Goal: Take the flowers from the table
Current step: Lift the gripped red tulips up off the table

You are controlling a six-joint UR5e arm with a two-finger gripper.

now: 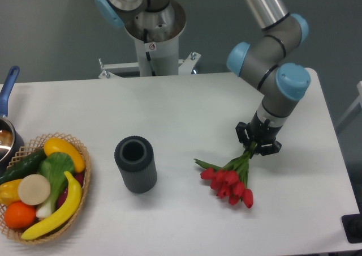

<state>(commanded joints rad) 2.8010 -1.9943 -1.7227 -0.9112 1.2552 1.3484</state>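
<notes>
The flowers (229, 182), a bunch of red tulip buds on thin green stems with a few leaves, hang low over the white table (186, 114) at its right side, buds pointing toward the front. My gripper (258, 146) is shut on the stem ends, just above and to the right of the buds. Whether the buds still touch the tabletop is hard to tell.
A dark grey ribbed vase (135, 164) stands upright left of the flowers. A wicker basket (80, 196) of colourful fruit and vegetables sits at the front left corner. A pot with a blue handle (8, 85) pokes in at the left edge. The arm's base (151, 32) stands behind the table.
</notes>
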